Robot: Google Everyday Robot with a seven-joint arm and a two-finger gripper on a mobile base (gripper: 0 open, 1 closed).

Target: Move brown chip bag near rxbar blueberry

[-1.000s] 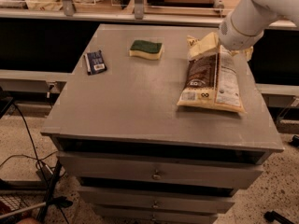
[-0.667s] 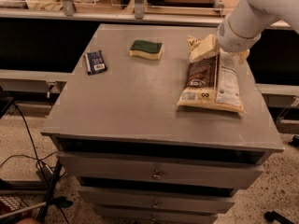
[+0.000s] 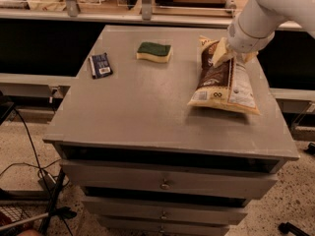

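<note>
Right, the gripper [image 3: 224,53] is down at the far end of the brown chip bag [image 3: 221,85], over on the right side of the grey cabinet top [image 3: 147,112], with the white arm [image 3: 266,14] coming in from the upper right corner. It sits against the bag's pale top edge and covers it there, but whether it has a hold on the bag or only rests against it, I cannot tell from this angle. The bag lies lengthwise, dark brown panel up, its white label end pointing toward the near edge and raised a little off the surface. Way across on the left side sits the rxbar blueberry [image 3: 101,65], flat, navy wrapper with its white patch showing, well apart from the bag. Between the two, toward the back, there's a yellow sponge [image 3: 154,51], green side up. Below the top runs a stack of drawers [image 3: 165,181], and cables [image 3: 24,146] trail over the speckled floor at the left.
</note>
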